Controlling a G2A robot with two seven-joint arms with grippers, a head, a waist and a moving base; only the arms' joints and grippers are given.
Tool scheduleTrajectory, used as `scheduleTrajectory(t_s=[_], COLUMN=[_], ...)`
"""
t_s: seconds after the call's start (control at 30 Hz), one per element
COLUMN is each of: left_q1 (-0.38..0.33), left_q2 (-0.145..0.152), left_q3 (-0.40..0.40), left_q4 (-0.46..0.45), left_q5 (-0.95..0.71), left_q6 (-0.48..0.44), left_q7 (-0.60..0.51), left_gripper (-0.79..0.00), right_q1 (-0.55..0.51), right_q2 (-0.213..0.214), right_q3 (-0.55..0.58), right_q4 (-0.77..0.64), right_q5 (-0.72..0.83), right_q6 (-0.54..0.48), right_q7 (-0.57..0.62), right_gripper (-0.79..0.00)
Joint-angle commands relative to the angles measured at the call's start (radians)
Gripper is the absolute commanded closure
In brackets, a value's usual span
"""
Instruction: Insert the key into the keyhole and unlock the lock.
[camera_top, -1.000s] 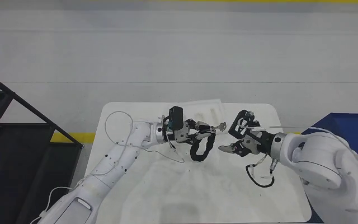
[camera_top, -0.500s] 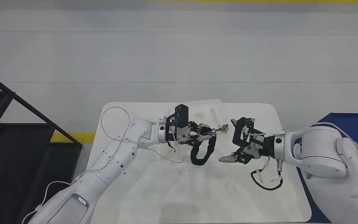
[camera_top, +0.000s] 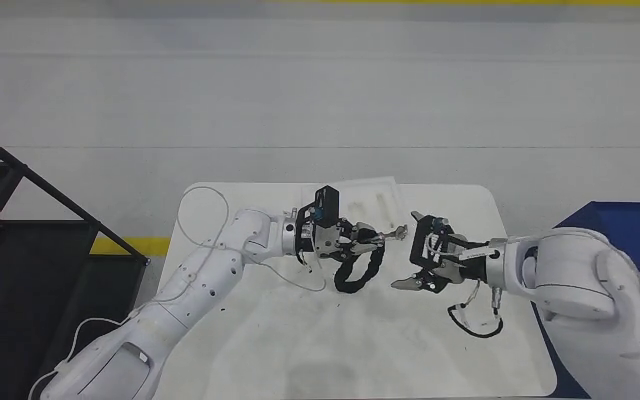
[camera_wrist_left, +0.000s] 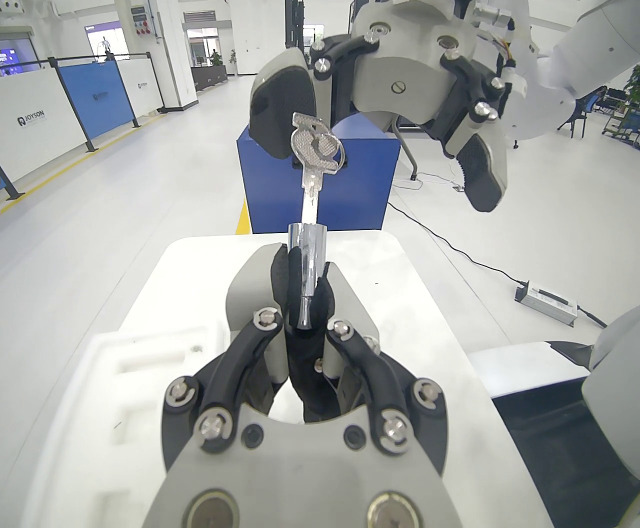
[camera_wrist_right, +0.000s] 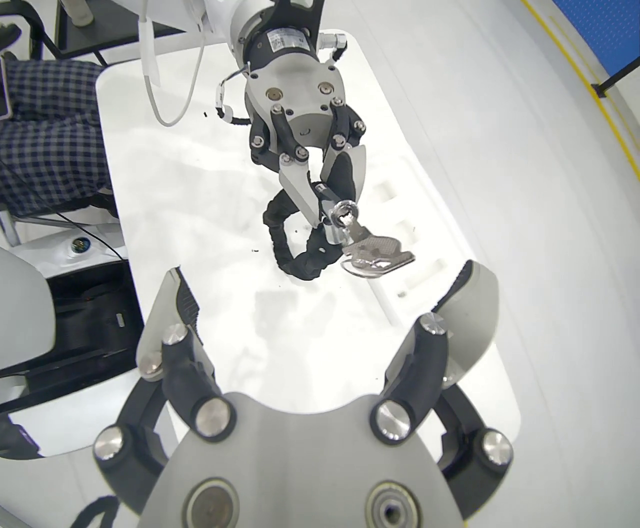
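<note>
Two grippers are up over the table (camera_top: 320, 345) right now, facing each other tip to tip. My left gripper (camera_wrist_left: 305, 272) has its jaws pressed together on the lock (camera_wrist_left: 308, 247). They're pinching the shiny chrome barrel so it pokes out past the tips, aimed at my other gripper. The lock's black cable (camera_wrist_right: 305, 267) comes out from between those same jaws and droops in a loop below them. I honestly can't tell if the bottom of the loop touches the tabletop.

The key (camera_wrist_left: 314, 150) is sitting in the keyhole at the far end of the barrel. The blade is in and the flat head sticks out straight ahead of the left jaws.

My right gripper (camera_wrist_right: 322, 282) is spread wide with nothing in it. The key head is just off its tips, roughly lined up with the gap between the two jaws and closer to one than the other. From the left wrist one pad looks like it sits right behind the key head. From the right wrist there's daylight around the head, so I'd call it near but apart.

A white foam tray (camera_top: 365, 192) lies flat on the table, off to one side of the left jaws and lower than them.
</note>
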Motion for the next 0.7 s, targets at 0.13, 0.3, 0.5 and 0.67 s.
scheduleTrajectory(t_s=[0.13,0.3,0.5,0.67], left_q1=[-0.009,-0.007,-0.002,0.005], left_q2=[0.003,0.002,0.000,-0.003], left_q3=[0.004,-0.002,-0.009,-0.019], left_q4=[-0.001,0.005,0.005,0.002], left_q5=[-0.013,-0.026,-0.024,-0.012], left_q6=[0.000,0.000,0.000,0.011], left_q7=[-0.041,-0.044,-0.046,-0.044], left_gripper=[0.000,0.000,0.000,0.000], right_q1=[0.033,0.049,0.050,0.057], right_q2=[0.022,0.031,0.037,0.040], right_q3=[-0.064,-0.079,-0.089,-0.113], right_q4=[0.008,0.013,-0.001,-0.005], right_q5=[-0.077,-0.092,-0.114,-0.121], right_q6=[-0.045,-0.052,-0.053,-0.048], right_q7=[-0.045,-0.054,-0.054,-0.049], right_gripper=[-0.785,-0.785,-0.785,-0.785])
